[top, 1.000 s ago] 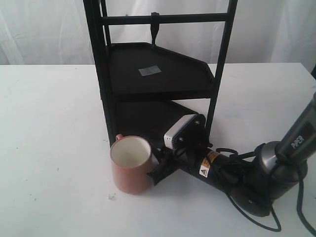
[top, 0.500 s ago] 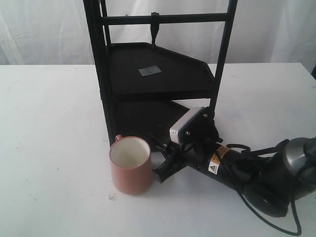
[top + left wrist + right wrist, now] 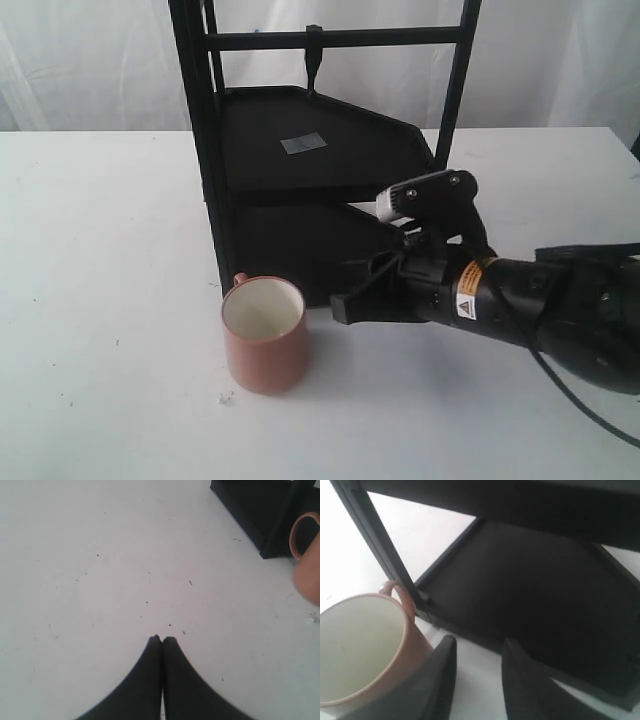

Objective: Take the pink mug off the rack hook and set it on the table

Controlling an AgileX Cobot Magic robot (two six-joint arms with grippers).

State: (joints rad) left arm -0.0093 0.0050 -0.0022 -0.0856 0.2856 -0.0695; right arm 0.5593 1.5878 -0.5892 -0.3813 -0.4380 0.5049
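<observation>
A: Changes against a second back?
B: Nothing new for the table (image 3: 100,300) or the rack (image 3: 320,150). Big change at the right gripper (image 3: 342,308): off the pink mug (image 3: 265,338) now, drawn back rightward and lifted a little; a second back, pressed against the mug's side. Clear strip of table between the two in the exterior view.
A: Jaws?
B: Parted a moderate way in the right wrist view, nothing between. As for the left gripper (image 3: 161,641): tips pressed together, empty, over bare table.
A: Mug?
B: Upright on the table, mouth up, just in front of the rack's front left post, handle turned toward the rack. Up on the top crossbar, the rack hook (image 3: 314,55): bare.
A: Meaning?
B: Reads as not yet picked up; right gripper shifting for a grip, as a judgement.
A: Edges, room?
B: Wide open table to the right and front for repositioning. Tight spots: lower shelf lip and right front post just behind the wrist; mug wall close by one finger in the right wrist view. Touching there or not: cannot tell; apart, going by the exterior view. Safest line, as a guess: up, then over to the mug's mouth, clear of the rack.
</observation>
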